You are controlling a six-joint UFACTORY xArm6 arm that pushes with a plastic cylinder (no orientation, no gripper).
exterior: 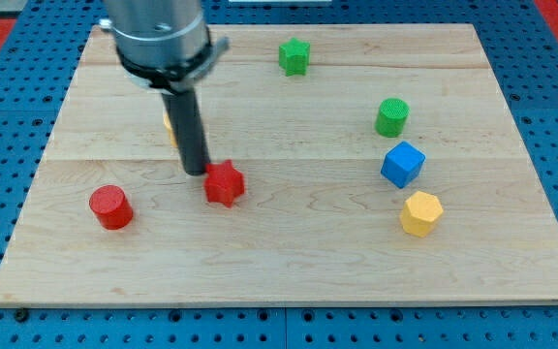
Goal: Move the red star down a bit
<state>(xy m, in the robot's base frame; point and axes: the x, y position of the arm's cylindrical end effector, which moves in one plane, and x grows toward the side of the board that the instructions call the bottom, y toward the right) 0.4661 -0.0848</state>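
Bench [289, 281] is carrying everything; end effector is a bare rod, nothing to open or close. My tip [196, 173] is sitting just left of and slightly above the red star [225, 183], apparently touching. Risk: off-centre contact is pushing the star rightward or spinning it rather than down. Red cylinder [111, 206] is lying well left of tip, clear

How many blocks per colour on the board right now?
Red: 2, the red star and the red cylinder
Green: 2, the green star and the green cylinder
Blue: 1, the blue cube
Yellow: 2, the yellow hexagon and a yellow block mostly hidden behind the rod
Total: 7
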